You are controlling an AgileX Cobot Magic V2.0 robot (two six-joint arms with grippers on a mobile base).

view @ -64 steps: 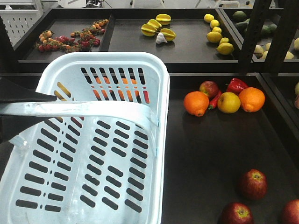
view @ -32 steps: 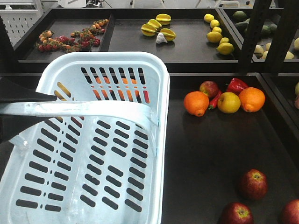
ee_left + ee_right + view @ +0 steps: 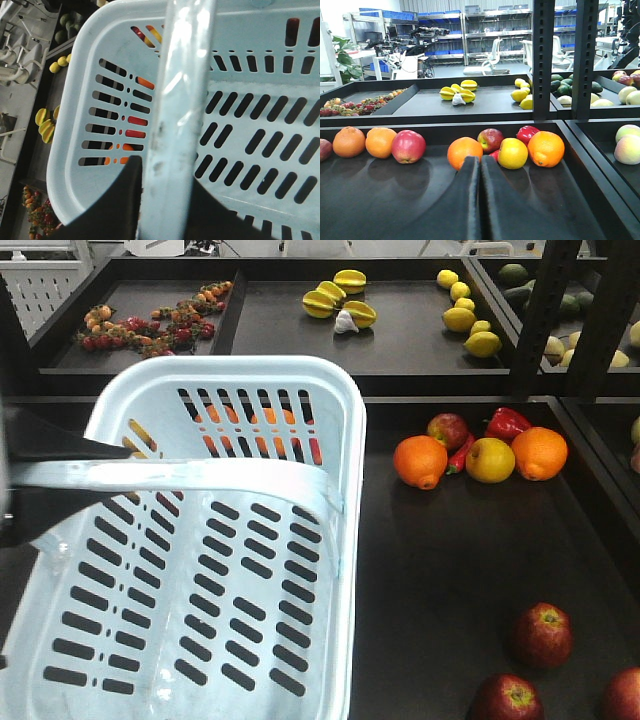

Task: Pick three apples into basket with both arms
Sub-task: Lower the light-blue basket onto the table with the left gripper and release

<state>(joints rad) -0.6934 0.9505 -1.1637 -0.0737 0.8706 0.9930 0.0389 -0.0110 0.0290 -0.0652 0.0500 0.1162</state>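
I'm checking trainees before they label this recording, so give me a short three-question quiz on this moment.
1. Count: how many dark red apples lie at the front view's lower right?
2. True or false: the basket already holds one of them.
3. The right gripper has its jaws: A wide open; B closed together, empty; C closed on an orange.
Key: 1 three; 2 false; 3 B.
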